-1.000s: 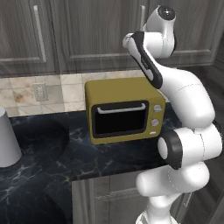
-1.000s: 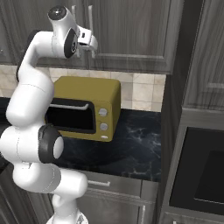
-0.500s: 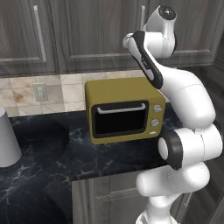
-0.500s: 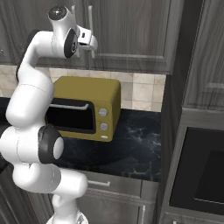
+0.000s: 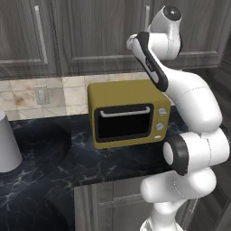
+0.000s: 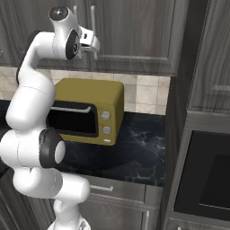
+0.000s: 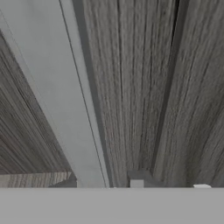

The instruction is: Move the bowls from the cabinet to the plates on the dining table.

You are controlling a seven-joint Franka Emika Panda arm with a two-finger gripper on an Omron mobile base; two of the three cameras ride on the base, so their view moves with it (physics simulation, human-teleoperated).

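The arm reaches up from its base to the dark wood-grain cabinet [image 6: 134, 31] above the counter [image 5: 54, 158], and the pincer [image 6: 93, 45] sits right at one of the cabinet's long vertical silver bar handles [image 6: 93, 22], at the lower end of that handle. In the hand view the pale bar of the handle [image 7: 57, 100] runs steeply across the left of the frame against the grain of the door, very close to the camera, and the pincer is not closed around it, its fingers spread apart. The cabinet doors are shut, so the shelf and whatever stands inside cannot be seen. Below the cabinet, on the black white-veined counter, stands a mustard-yellow microwave [image 5: 128, 113] with a dark door and a pale horizontal handle, its back near the tiled wall [image 5: 45, 92]. A wall socket [image 5: 41, 95] is set into the tiles to the left of the microwave. Far to the left, a pale grey cylindrical container [image 5: 6, 144] stands on the counter. To the right, in the right base view, a tall dark unit holds a black built-in oven [image 6: 209, 179].
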